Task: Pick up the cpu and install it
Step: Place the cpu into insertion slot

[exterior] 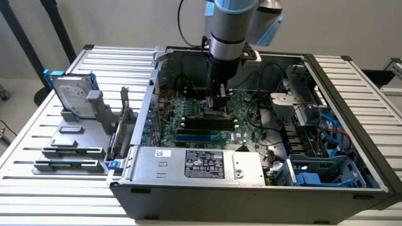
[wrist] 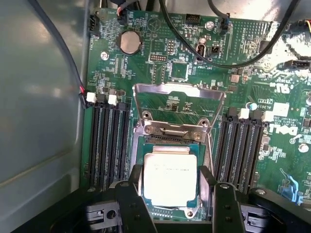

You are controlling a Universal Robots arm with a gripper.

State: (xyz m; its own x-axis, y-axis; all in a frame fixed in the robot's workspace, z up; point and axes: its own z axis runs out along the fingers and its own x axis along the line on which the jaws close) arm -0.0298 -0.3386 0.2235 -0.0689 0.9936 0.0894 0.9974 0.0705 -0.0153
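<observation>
Gripper [wrist: 171,169] clamped on opposite edges of flat, square, metal-topped cpu [wrist: 170,179] lying in socket [wrist: 167,212]. Steel frame [wrist: 177,91] raised; memory slots [wrist: 109,145] crowd both sides.

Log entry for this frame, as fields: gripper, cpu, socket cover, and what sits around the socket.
arm: gripper low inside the computer case, above the motherboard
grip: closed on two opposite edges of the cpu
cpu position: at the socket, shiny top facing up; whether it is fully seated cannot be told
socket cover: swung up, open
memory slots: black rows on either side of the socket
</observation>
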